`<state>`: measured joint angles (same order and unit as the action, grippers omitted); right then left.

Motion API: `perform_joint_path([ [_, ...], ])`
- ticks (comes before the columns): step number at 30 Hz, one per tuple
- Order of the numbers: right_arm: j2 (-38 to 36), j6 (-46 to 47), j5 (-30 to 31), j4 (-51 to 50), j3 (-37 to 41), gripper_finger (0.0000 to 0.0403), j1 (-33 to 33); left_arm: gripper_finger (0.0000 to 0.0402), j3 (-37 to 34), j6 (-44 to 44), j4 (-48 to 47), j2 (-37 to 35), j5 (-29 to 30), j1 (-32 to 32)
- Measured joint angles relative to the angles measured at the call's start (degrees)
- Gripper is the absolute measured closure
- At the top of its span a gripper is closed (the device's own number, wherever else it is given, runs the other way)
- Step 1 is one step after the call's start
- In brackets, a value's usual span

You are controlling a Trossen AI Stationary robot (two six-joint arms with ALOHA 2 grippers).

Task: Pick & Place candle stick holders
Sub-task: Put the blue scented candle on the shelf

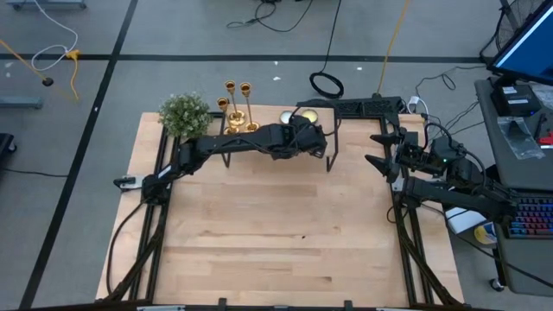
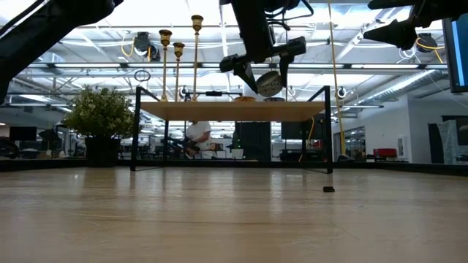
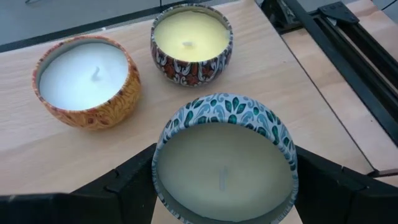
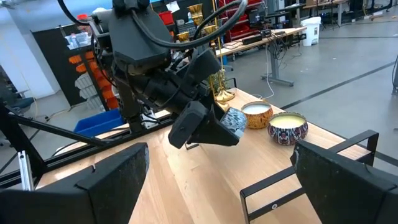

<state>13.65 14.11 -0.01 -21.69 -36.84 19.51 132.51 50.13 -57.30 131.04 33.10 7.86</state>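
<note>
Three gold candle stick holders stand upright on their round bases at the left end of a raised wooden shelf; they also show in the low view. My left gripper is over the shelf's right part, shut on a blue-green patterned candle tin. Two more candle tins, an orange one and a dark patterned one, sit on the shelf beyond it. My right gripper is open and empty at the table's right side. My left gripper pinches the blue-green tin by its round side wall, one finger on each opposite side. The fingers slant down from the table's left. The tin is lifted just clear of the shelf and tilted, its open top toward the wrist.
A green bushy plant stands on the table left of the shelf. The shelf has black metal legs. A small dark bit lies on the bare wooden table nearer the front. Black frame rails run along the table's sides.
</note>
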Motion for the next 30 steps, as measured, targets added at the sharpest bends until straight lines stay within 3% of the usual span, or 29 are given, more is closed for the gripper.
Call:
perform_joint_path([
  [14,0.0,-0.3,0.1,0.0,0.0,0.0023,0.0,0.0099,-3.2,3.4,-1.2,-0.1,-0.8,0.1],
  [30,0.0,-0.3,0.2,0.0,0.0,0.0023,0.0,0.0090,-3.1,2.1,-1.2,-0.2,-8.0,1.9],
])
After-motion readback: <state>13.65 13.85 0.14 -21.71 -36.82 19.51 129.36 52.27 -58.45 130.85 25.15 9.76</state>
